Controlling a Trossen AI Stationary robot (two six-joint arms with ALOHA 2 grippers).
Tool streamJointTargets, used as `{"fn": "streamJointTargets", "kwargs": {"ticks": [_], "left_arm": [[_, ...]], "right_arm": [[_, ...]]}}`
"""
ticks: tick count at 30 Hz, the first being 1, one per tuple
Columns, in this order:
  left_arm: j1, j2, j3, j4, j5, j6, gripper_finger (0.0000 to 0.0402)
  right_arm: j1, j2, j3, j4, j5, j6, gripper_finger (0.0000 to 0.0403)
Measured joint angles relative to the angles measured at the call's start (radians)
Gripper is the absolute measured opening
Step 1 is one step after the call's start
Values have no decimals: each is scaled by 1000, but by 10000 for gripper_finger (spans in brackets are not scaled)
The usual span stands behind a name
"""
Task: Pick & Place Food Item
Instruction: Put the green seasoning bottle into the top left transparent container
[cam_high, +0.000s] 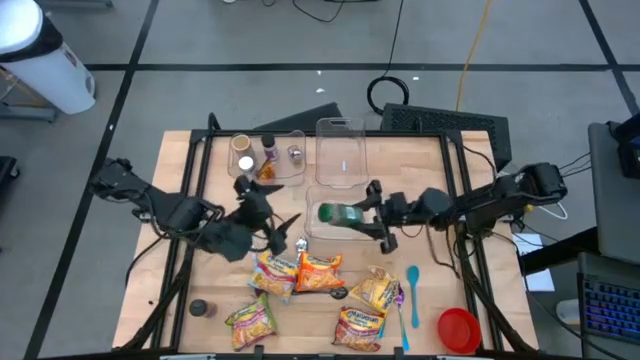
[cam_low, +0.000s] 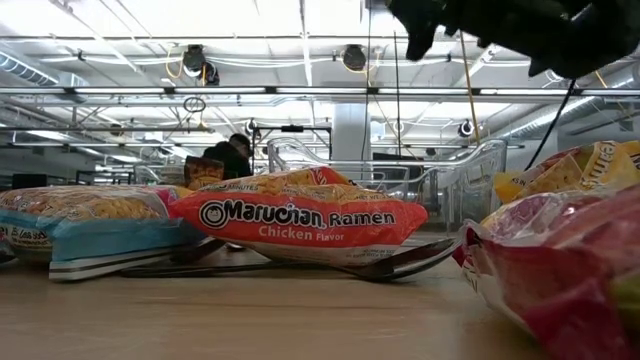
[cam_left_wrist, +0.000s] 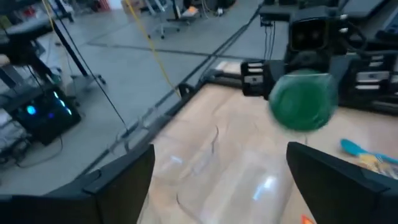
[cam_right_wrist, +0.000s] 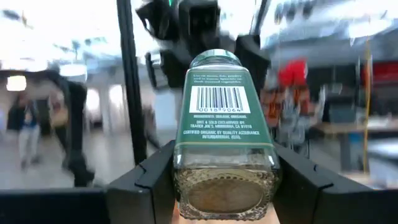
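Note:
A glass jar (cam_high: 335, 213) with a green label and green cap (cam_left_wrist: 303, 99) hangs lying on its side over a clear plastic container (cam_high: 322, 238) at the table's middle. My right gripper (cam_high: 364, 213) reaches in from the table's right and is shut on the jar (cam_right_wrist: 222, 112). My left gripper (cam_high: 280, 226) stands just to the left of the jar, open, with nothing between its fingers (cam_left_wrist: 118, 180). It faces the jar's cap across a small gap. My right gripper pinches the jar's bottom end (cam_right_wrist: 186, 177) between its two fingers, one on each side of the glass. The fingers come roughly level from the table's right and lie along the jar. The jar is lifted clear, with its cap pointing toward the table's left.
Several ramen packets (cam_high: 300, 272) lie along the near edge, with a blue spoon (cam_high: 412, 290) and a red bowl (cam_high: 458, 328) at the near right. A clear tray with small jars (cam_high: 265, 155) and a second clear container (cam_high: 342, 150) stand at the far side.

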Motion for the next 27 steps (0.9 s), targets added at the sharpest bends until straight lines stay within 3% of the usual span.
{"fn": "streamJointTargets", "kwargs": {"ticks": [4, 8, 13, 19, 27], "left_arm": [[43, 0, -1, 174, 55, 139, 356], [107, 1, 0, 300, 235, 160, 360], [189, 1, 32, 286, 498, 165, 369], [266, 2, 55, 262, 696, 180, 362], [325, 16, 58, 231, 797, 185, 360]], "right_arm": [[24, 69, -21, 154, 49, -18, 186], [34, 123, -7, 271, 46, -24, 186], [31, 143, -8, 290, 53, -19, 186], [32, 142, -7, 297, 46, -21, 186], [32, 142, -5, 308, 46, -21, 186]]}}
